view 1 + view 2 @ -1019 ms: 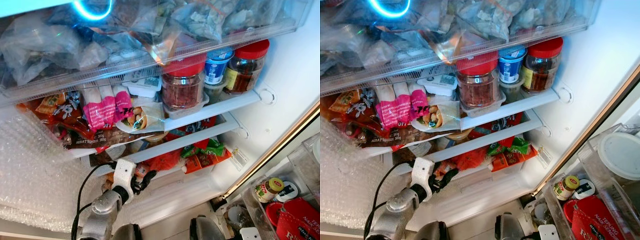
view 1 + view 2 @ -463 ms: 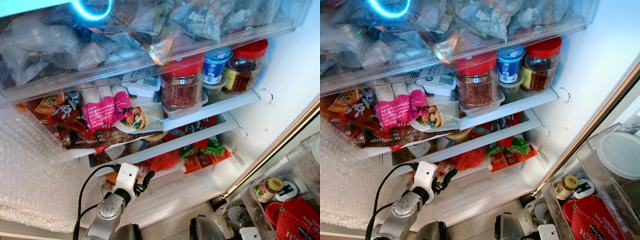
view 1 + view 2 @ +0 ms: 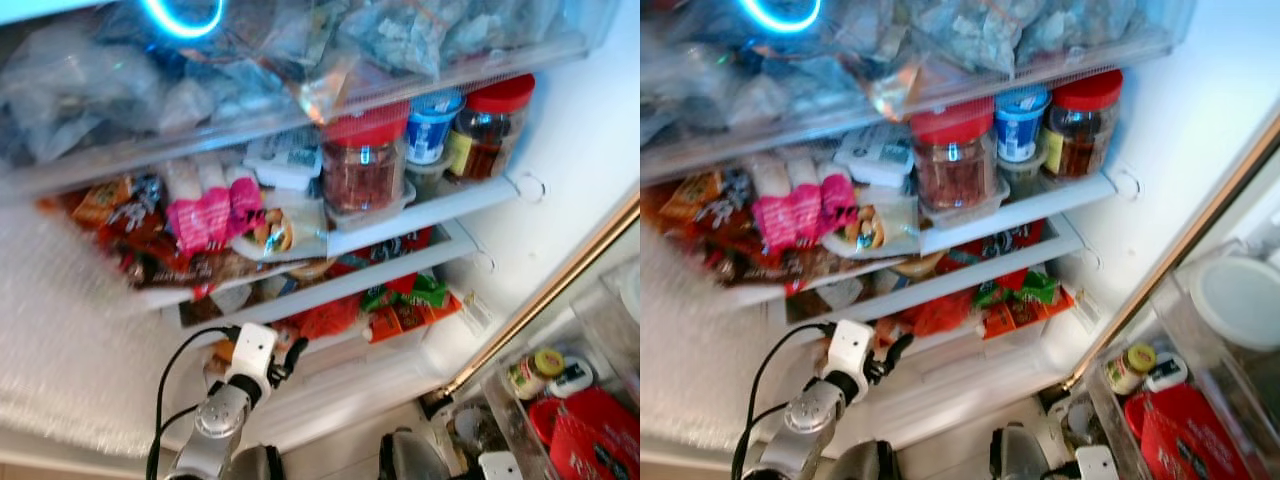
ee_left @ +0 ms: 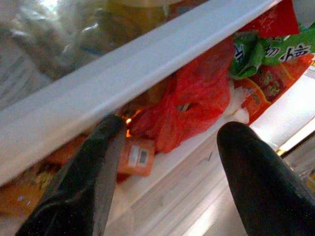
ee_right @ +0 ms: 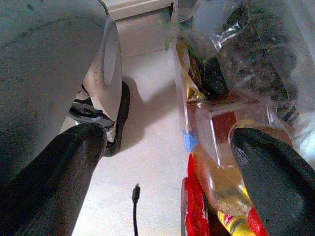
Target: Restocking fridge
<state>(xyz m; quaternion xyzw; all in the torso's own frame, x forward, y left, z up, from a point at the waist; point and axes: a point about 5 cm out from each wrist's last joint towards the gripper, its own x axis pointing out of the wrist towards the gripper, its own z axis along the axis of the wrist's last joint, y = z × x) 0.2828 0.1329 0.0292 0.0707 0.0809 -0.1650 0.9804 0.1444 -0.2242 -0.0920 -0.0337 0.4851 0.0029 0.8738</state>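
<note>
Crowded fridge shelves (image 3: 420,215), door open.
Left pincer (image 4: 162,162) spread empty before the red bag (image 4: 192,110); right pincer (image 5: 167,167) hangs spread over floor.

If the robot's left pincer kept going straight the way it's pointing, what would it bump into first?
Probably the red bag on the bottom shelf. The open left pincer points at it, with a small orange packet just below. The white shelf edge above looks close too, so depth is hard to judge.
</note>
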